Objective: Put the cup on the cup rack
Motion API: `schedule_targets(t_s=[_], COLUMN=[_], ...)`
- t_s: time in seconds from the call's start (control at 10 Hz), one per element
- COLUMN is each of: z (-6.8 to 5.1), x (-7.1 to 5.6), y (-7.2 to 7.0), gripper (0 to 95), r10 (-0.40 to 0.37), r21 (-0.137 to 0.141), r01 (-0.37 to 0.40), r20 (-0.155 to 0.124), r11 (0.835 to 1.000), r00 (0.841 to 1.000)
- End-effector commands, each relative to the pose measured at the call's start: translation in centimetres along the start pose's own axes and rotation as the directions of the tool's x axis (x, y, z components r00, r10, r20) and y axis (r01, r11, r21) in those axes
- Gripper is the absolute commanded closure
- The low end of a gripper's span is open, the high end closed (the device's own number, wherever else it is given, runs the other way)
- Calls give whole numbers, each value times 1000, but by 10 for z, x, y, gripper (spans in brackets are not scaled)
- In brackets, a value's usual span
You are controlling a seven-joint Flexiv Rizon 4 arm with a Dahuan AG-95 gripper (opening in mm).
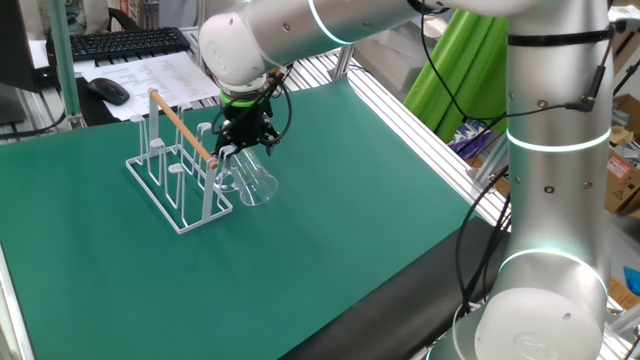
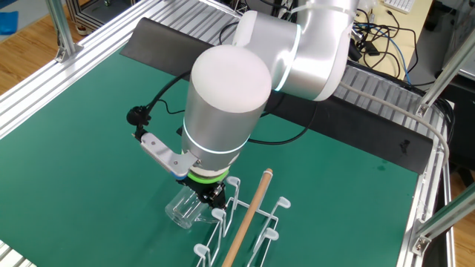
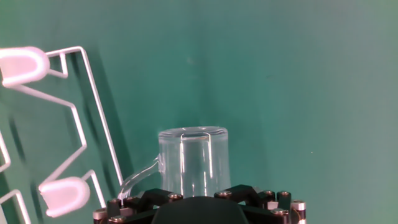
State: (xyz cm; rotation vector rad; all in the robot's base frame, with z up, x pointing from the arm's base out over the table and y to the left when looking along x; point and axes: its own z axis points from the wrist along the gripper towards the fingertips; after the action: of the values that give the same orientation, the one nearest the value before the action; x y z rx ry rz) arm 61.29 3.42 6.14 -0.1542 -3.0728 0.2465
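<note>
Behind the green mat (image 1: 330, 230), a keyboard (image 1: 128, 42), mouse (image 1: 107, 90) and papers (image 1: 160, 75) lie well apart from the work. Beside the white cup rack (image 1: 180, 165), the glass cup (image 1: 255, 183) rests tilted on the mat. Above it, the gripper (image 1: 247, 138) points straight down with its jaws spread wide, gripping nothing.

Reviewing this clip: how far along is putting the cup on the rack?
Nothing is done: the cup lies on the green mat beside the cup rack, on no peg. In hand: the open gripper hangs directly over it. Left: grasping, lifting, hanging.
</note>
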Motion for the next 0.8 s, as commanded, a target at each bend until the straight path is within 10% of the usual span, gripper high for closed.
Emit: schedule_targets(t_s=[0.1,0.8], z=[2,23], x=[0,1], y=[-1,-8], gripper=[0,0], r10=[-2,-1], r21=[-1,-6], r01=[2,1], r20=[-2,0], r11=[1000,1000], r00=[1000,1000])
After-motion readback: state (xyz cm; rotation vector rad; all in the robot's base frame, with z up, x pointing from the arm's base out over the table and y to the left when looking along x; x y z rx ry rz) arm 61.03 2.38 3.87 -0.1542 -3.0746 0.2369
